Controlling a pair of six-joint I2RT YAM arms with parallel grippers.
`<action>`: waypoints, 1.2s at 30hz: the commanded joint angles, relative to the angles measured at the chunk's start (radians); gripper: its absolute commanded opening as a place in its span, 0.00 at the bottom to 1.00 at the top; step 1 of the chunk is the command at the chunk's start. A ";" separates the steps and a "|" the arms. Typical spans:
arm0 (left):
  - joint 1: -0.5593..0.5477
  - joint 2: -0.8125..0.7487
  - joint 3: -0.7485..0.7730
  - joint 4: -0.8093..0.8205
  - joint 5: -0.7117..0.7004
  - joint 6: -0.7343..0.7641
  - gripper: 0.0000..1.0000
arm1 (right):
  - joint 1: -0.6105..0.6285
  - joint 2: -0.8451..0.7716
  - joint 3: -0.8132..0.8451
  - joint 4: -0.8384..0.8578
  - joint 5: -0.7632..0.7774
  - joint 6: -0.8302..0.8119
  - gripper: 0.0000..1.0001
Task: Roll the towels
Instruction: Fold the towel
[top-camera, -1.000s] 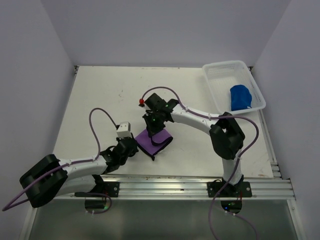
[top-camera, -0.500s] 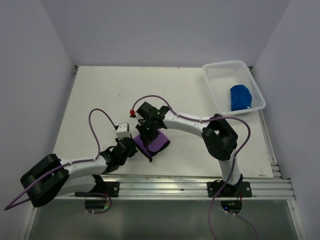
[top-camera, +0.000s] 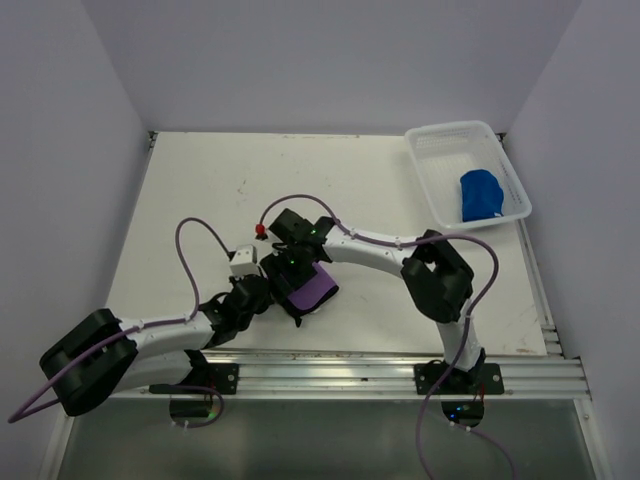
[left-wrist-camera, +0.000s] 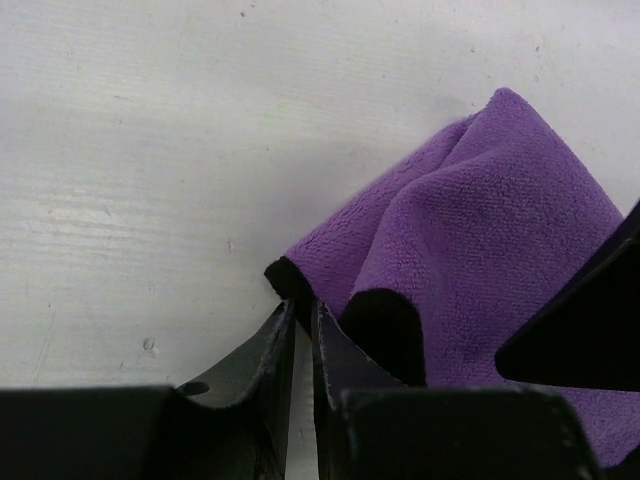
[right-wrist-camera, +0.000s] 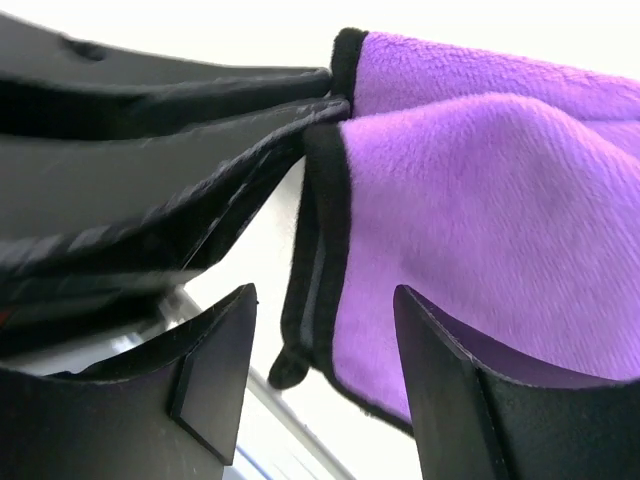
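The purple towel (top-camera: 312, 288) with its black edge lies folded on the white table, between the two grippers. My left gripper (left-wrist-camera: 302, 308) is shut on the towel's black-edged near-left corner (left-wrist-camera: 285, 280), and the purple cloth (left-wrist-camera: 480, 240) spreads away to the right. My right gripper (right-wrist-camera: 322, 300) stands open just above the towel (right-wrist-camera: 480, 220), its black hem hanging loose between the fingertips (right-wrist-camera: 235, 310); the left gripper's fingers (right-wrist-camera: 200, 130) hold the corner right beside it. The blue towel (top-camera: 481, 194) lies bunched in the white mesh basket (top-camera: 440, 150).
The basket sits at the table's far right corner. The right arm (top-camera: 440, 275) arches across the table's middle, with purple cables looping over both arms. An aluminium rail (top-camera: 380, 375) runs along the near edge. Grey walls close in on three sides.
My right gripper moved left and nearer, carrying the towel's edge over toward the left gripper, then opened and let go. The left gripper kept its pinch on the corner.
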 joint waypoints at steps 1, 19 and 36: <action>0.011 -0.036 -0.004 0.018 -0.014 -0.007 0.15 | -0.020 -0.137 0.052 -0.027 0.036 -0.005 0.61; 0.037 -0.335 0.099 -0.307 -0.037 0.004 0.35 | -0.321 -0.260 -0.284 0.263 -0.153 0.170 0.58; 0.040 0.028 0.226 0.137 0.245 0.107 0.00 | -0.352 -0.213 -0.491 0.430 -0.193 0.219 0.52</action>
